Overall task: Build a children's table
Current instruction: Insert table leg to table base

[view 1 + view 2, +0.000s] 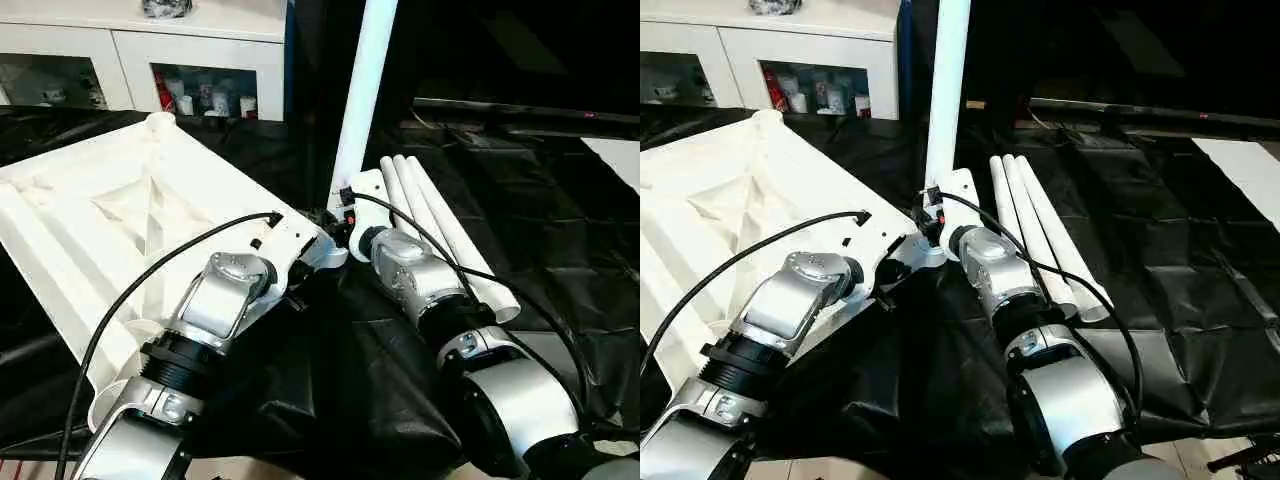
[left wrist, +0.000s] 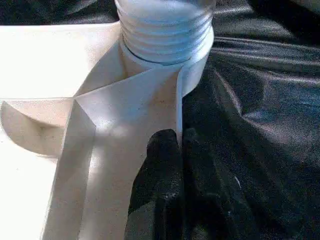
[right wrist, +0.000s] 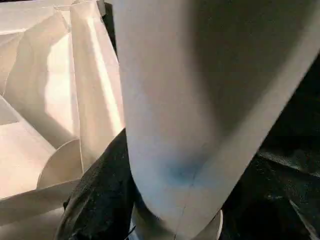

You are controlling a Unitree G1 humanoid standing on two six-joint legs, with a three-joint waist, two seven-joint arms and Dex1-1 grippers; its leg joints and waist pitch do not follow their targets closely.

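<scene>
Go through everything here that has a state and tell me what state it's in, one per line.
Tabletop: upside down, ribbed underside up, on black sheeting.
Upright leg: standing in the near corner socket, threads still showing in the left wrist view.
Three spare legs: lying side by side on the sheeting, unattached.
Left end effector: shut, pinching the tabletop's edge beside the socket.
Right end effector: closed around the upright leg near its base.
Cabinet: glass doors closed.

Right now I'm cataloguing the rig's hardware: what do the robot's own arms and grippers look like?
Both forearms are silver metal cylinders with black ribbed collars and rounded silver wrist housings. A thin black cable loops over the left arm and another over the right arm. The left gripper's fingers are matte black.
</scene>
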